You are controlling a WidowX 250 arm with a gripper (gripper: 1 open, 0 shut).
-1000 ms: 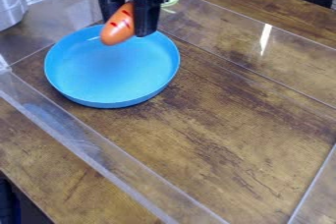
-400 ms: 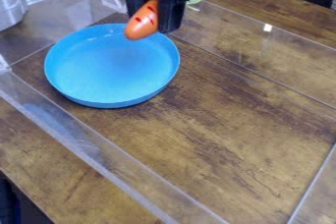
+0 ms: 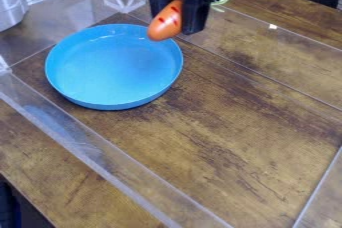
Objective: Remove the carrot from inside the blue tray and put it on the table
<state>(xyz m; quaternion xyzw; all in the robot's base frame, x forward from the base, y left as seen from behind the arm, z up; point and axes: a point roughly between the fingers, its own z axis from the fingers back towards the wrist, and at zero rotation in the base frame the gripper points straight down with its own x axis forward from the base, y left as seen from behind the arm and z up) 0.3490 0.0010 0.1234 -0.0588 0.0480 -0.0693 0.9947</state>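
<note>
Fingers [image 3: 175,22] closed tight on carrot [image 3: 166,21], pointing straight down. Carrot held in air, long axis tilted: thick end upper right, narrow end lower left. Hangs over far right rim of blue tray [image 3: 80,94], above worktop [image 3: 241,122].

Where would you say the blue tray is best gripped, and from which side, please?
Take the blue tray by its low raised rim, on the near-left edge, coming from above. It is shallow and lies flat on the table, and the gripper with the carrot crowds the far-right edge.
</note>
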